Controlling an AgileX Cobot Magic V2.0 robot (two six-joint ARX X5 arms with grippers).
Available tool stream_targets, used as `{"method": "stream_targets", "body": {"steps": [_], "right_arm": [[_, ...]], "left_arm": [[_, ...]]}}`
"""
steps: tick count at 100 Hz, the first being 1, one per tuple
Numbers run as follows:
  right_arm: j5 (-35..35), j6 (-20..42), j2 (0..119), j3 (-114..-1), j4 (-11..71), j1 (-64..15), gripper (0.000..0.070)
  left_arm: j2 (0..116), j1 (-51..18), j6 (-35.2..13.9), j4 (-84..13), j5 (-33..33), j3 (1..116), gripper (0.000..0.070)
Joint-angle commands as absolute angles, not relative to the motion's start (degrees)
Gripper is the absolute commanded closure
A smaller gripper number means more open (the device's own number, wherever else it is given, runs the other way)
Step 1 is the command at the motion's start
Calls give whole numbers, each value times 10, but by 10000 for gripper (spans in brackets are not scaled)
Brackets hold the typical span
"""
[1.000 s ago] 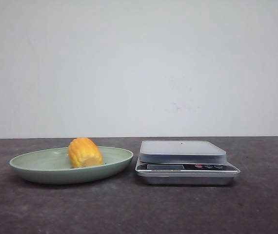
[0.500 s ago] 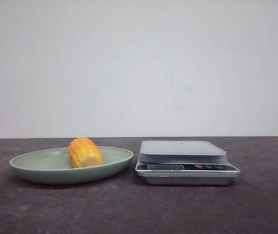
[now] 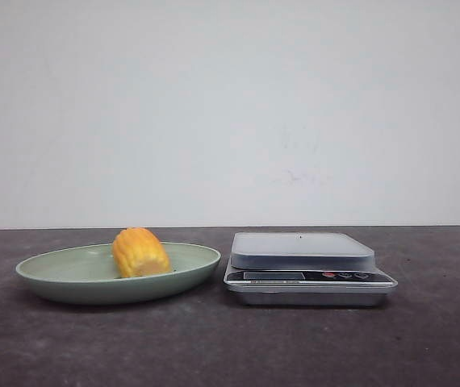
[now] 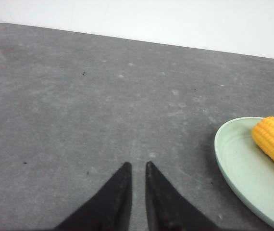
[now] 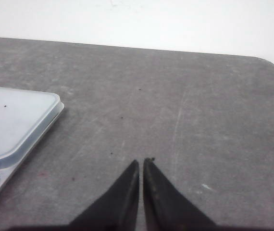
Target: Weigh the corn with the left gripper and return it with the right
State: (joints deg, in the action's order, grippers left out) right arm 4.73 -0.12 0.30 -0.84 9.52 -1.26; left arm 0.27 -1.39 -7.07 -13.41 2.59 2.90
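Dark grey tabletop (image 3: 214,347) under a plain white wall is all that is offered as a stage, and nothing on it is being touched yet. On the left of it, the corn (image 3: 140,252) is seen lying on its side inside the green plate (image 3: 60,278), towards the plate's middle, orange ridges up. Just beside the plate sits the scale (image 3: 307,268), its grey platform bare, a narrow strip of table left between the two.

From the left wrist view, the left gripper (image 4: 137,168) is found hovering over bare table, well apart from the plate, its black fingers nearly together with only a slim gap and nothing held. The right gripper (image 5: 141,163) is parked on the far side of the scale from the plate, tips all but touching, likewise empty.

The step in hand is judged to be the reach for the corn. It would be done best if the left jaws were opened wide before the plate rim is crossed, then brought down across the cob's ridged flanks (a round cob may roll if pinched off-centre), with the rim cleared on the way in.

The count: one corn, one plate, one scale, two grippers.
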Motion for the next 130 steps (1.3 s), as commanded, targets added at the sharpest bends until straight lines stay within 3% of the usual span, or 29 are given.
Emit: {"method": "stream_targets", "body": {"steps": [1,60,78,87,99,115,125,130], "right_arm": [[49,11,3,-7,93,-14,692],[45,51,3,-8,90,-14,693],[45,117,6,-44,95,-14,697],[39,119,21,-89,107,-14,698],[26,159,71,-161,131,-14,698],[34,157,163,-283,172,-14,699],[54,145,217,-358,185,-14,698],[62,139,242,-392,194,-15,688]], "left_arm": [[2,-13,-69,-137,23,19,673],[2,-14,-72,-120,24,19,678],[4,-14,-160,-92,25,40,688],[17,-14,-164,-96,25,75,688],[64,-14,-207,-98,25,148,688],[182,-14,-206,-128,22,294,688],[262,-14,-199,-140,-25,387,687],[298,-14,-200,-145,-55,429,633]]}}
